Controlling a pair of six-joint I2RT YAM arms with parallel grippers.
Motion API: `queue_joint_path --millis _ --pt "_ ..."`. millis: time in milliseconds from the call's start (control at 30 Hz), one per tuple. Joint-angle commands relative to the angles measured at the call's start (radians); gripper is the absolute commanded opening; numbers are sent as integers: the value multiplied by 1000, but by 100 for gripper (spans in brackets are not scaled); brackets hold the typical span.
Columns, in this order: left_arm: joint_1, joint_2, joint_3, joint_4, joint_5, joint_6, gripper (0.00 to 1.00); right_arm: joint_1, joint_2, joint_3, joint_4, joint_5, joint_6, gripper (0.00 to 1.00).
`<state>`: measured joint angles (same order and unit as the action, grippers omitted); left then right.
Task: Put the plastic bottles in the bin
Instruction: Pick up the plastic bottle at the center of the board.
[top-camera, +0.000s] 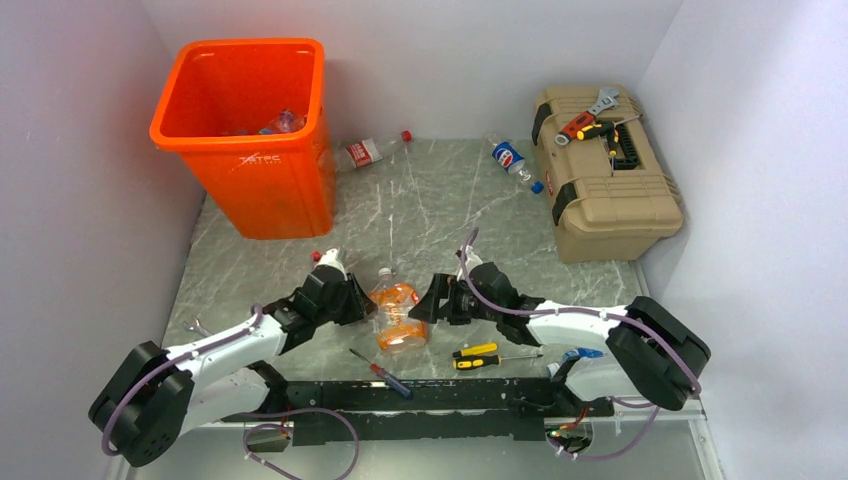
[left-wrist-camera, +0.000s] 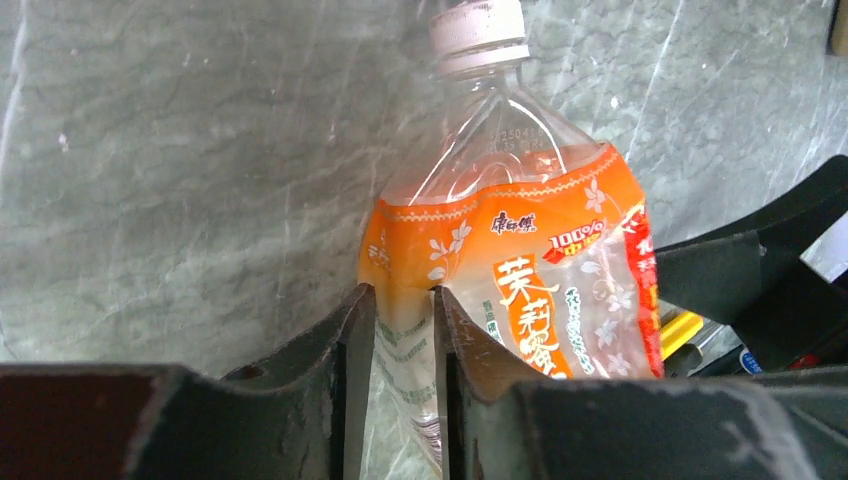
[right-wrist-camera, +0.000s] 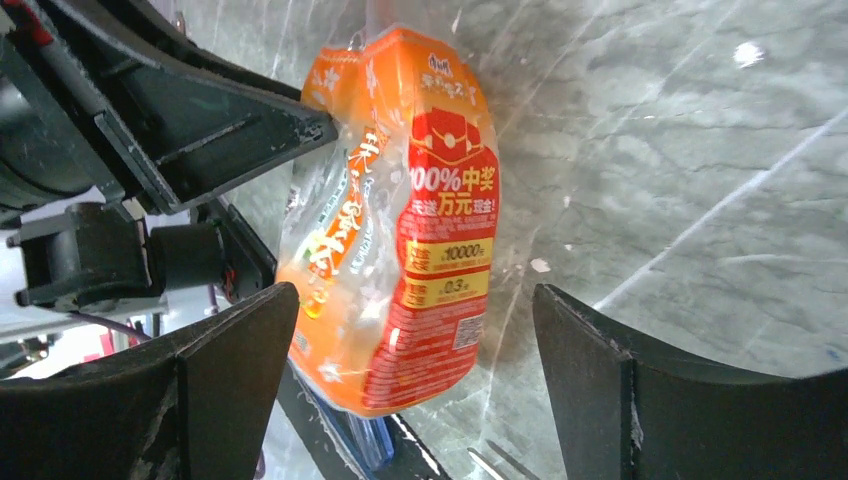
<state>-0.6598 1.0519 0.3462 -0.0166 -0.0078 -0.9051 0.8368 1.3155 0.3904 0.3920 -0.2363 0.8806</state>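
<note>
Bottle (top-camera: 397, 315) on grey marble tbl (top-camera: 420, 215), white walls (top-camera: 450, 60).

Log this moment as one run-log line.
left gripper: shut on orange-label bottle | right gripper: open, facing that bottle | bin: bottle not yet inside

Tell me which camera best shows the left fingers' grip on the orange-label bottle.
The left wrist view: close up, the left fingers pinch a fold of the orange-label bottle. The top view shows it small, from above; the right wrist view shows mostly its label.
</note>
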Motion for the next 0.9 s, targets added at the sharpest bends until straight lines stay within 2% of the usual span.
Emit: queue_joint_path --millis 0,167,667,867 --pt "3 17 -16 137 13 55 28 -53 -29 29 -52 -22 36 93" --pt "4 23 -72 178 12 23 24 -75 -5 34 -49 -87 63 96" --pt "3 -51 -194 192 -27 -5 22 -74 259 96 199 -276 215 98" --pt "4 -60 -231 221 -42 -18 21 -65 347 91 351 -350 297 89"
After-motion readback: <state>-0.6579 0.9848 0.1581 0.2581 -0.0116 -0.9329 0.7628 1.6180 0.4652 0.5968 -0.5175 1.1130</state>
